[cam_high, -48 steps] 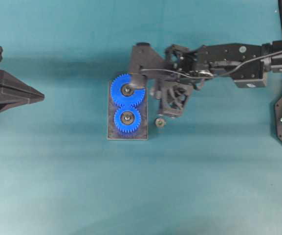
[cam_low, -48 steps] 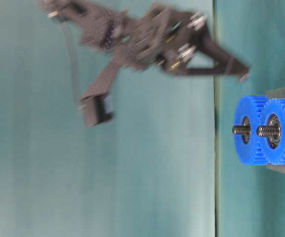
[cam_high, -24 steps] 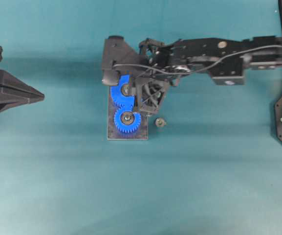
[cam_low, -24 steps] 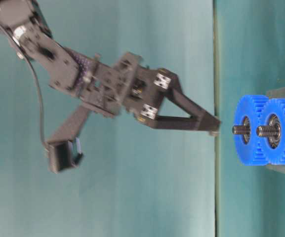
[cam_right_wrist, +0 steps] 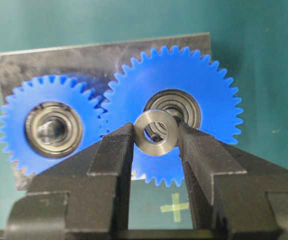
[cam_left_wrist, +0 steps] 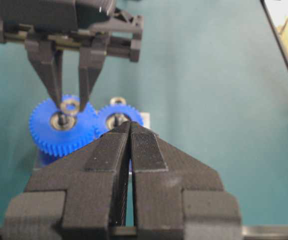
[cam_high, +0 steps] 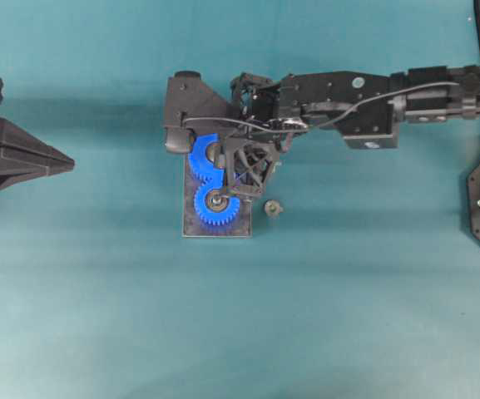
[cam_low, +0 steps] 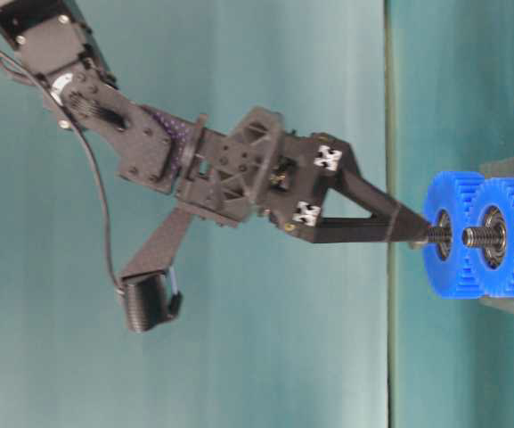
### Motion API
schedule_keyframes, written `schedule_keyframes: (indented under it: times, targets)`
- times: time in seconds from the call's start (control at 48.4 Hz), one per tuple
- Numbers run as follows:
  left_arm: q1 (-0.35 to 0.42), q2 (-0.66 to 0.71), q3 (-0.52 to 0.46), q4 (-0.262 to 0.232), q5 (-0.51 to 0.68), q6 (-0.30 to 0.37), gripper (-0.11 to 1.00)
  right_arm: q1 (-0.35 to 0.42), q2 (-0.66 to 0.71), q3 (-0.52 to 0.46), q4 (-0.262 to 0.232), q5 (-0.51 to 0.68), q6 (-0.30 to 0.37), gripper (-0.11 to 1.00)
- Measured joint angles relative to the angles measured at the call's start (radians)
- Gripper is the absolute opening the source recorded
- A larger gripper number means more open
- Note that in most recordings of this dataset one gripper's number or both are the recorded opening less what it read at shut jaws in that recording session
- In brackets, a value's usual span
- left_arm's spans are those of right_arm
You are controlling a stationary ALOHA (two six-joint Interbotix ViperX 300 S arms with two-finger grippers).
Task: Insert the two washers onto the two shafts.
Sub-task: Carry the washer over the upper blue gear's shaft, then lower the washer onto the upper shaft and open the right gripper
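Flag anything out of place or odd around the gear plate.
One small metal part lies loose on the table beside the plate, off any shaft. Otherwise nothing stands out: both blue gears sit meshed, and the washer sits gripped squarely.

Two bright blue gears (cam_right_wrist: 171,117) sit on a dull grey plate (cam_right_wrist: 84,62); beside the plate, teal table (cam_high: 348,291); the washer (cam_right_wrist: 156,132) is silver.

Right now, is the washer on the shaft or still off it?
Still off. The washer sits pinched between the right gripper fingertips, just in front of the shaft in the blue gear; seating isn't visible.
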Motion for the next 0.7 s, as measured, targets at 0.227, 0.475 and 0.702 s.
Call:
schedule_keyframes:
  times: [0.227, 0.475, 0.702]
  targets:
    - [0.0, -0.002, 0.005, 0.0, 0.0, 0.002, 0.0, -0.002, 0.003, 0.0, -0.006, 0.0, -0.002, 0.3]
    - [0.0, -0.002, 0.005, 0.0, 0.0, 0.002, 0.0, -0.011, 0.003, -0.008, -0.021, 0.002, -0.002, 0.3]
    - [0.0, -0.002, 0.006, 0.0, 0.0, 0.002, 0.0, -0.015, 0.009, -0.011, -0.021, 0.003, 0.0, 0.3]
